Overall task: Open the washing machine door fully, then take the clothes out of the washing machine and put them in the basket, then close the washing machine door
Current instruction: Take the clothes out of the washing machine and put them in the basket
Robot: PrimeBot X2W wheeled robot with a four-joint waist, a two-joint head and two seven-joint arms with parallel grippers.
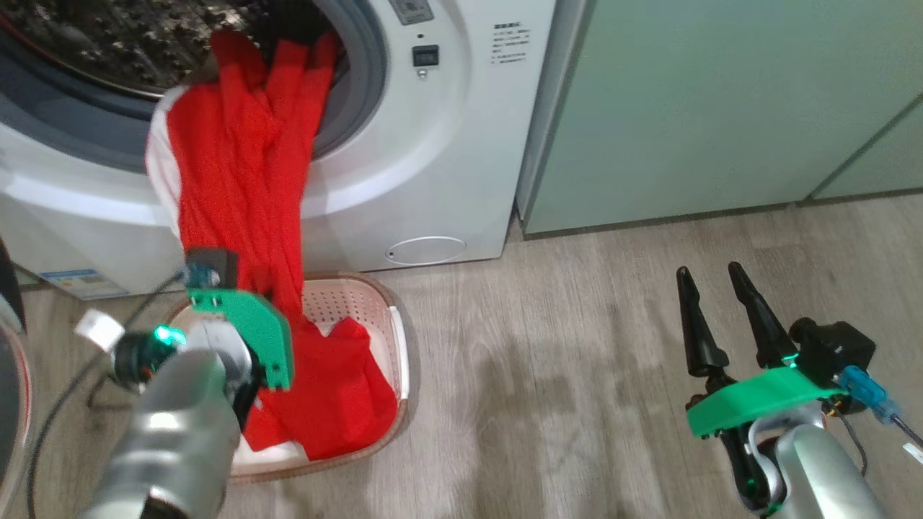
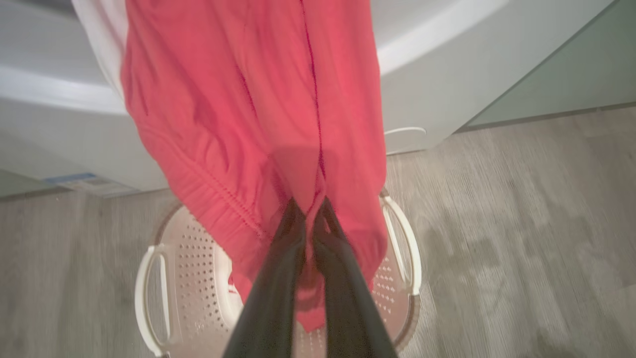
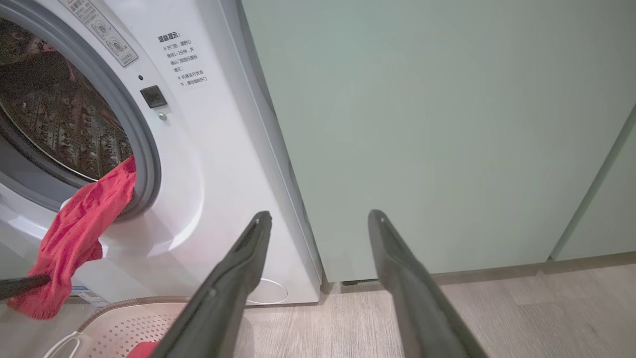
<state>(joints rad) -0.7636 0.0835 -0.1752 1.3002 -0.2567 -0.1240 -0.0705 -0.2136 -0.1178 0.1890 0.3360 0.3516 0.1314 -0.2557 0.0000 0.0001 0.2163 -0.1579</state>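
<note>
The washing machine (image 1: 433, 144) stands open, its steel drum (image 1: 108, 36) showing. A sliver of the washing machine door (image 1: 9, 288) is at the far left edge. Red clothes (image 1: 245, 158) with a white part hang out of the drum, over the grey seal and down into the basket (image 1: 360, 295) on the floor in front, where more red fabric is heaped. My left gripper (image 2: 308, 206) is shut on the hanging red fabric just above the basket (image 2: 397, 238); its green wrist plate (image 1: 249, 328) hides the fingers in the head view. My right gripper (image 1: 708, 270) is open and empty, low at the right.
Pale green cabinets (image 1: 721, 108) stand right of the machine, with a narrow gap between. A wood-look floor (image 1: 577, 360) spreads in front. In the right wrist view, my right gripper (image 3: 320, 216) points at the cabinet (image 3: 422, 124) beside the machine (image 3: 213, 149).
</note>
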